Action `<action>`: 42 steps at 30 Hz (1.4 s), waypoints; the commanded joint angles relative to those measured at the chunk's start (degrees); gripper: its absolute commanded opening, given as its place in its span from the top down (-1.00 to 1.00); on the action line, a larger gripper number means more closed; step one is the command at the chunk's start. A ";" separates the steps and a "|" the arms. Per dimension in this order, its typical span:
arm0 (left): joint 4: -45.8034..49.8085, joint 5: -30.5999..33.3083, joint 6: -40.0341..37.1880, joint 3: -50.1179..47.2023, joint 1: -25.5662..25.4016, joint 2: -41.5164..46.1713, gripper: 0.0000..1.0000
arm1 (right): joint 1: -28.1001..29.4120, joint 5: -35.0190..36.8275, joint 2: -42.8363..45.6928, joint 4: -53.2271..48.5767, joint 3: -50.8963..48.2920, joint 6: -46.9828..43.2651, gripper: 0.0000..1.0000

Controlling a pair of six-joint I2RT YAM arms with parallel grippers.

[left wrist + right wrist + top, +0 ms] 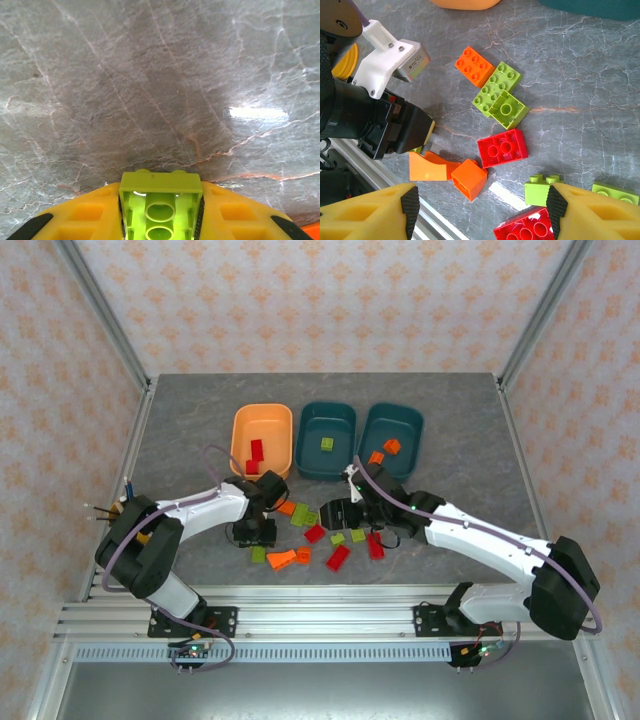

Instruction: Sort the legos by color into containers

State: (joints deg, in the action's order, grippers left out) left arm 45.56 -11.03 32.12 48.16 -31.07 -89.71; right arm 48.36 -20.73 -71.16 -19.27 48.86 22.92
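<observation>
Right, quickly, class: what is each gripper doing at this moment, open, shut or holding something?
Left gripper: shut on a yellow-green lego.
Right gripper: open, holding nothing.

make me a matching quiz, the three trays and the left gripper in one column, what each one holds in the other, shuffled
Column one
1 orange tray
2 middle teal tray
3 right teal tray
4 left gripper

Column two
a orange bricks
b clamped green brick
c red bricks
d loose green brick

Pairs: 1-c, 2-d, 3-a, 4-b
</observation>
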 commanded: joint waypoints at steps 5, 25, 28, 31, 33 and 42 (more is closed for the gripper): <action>9.75 6.07 -0.78 8.60 0.28 1.21 0.37 | -1.53 6.52 2.03 -2.75 5.75 0.09 -0.39; 20.48 6.57 -6.07 61.27 0.31 -26.26 0.37 | -21.63 2.50 -2.72 6.77 13.54 12.76 -0.38; 21.71 7.13 -6.43 69.04 0.31 -32.52 0.37 | -23.55 2.00 -3.63 8.25 13.57 14.26 -0.38; 23.17 8.59 -6.72 76.48 0.35 -38.44 0.37 | -26.14 2.40 -5.55 5.25 15.20 16.36 -0.38; 24.41 9.61 -6.70 80.77 0.45 -42.40 0.37 | -27.76 1.44 -6.89 3.42 16.36 17.64 -0.38; 23.87 13.12 -6.15 84.90 0.97 -50.61 0.36 | -29.05 -0.01 -7.95 1.01 17.77 17.19 -0.39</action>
State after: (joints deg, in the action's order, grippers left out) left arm 66.87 -1.17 26.46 131.22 -30.85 -139.55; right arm 19.46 -19.99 -79.18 -16.62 64.58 39.86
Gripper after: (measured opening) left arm 0.329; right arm 0.693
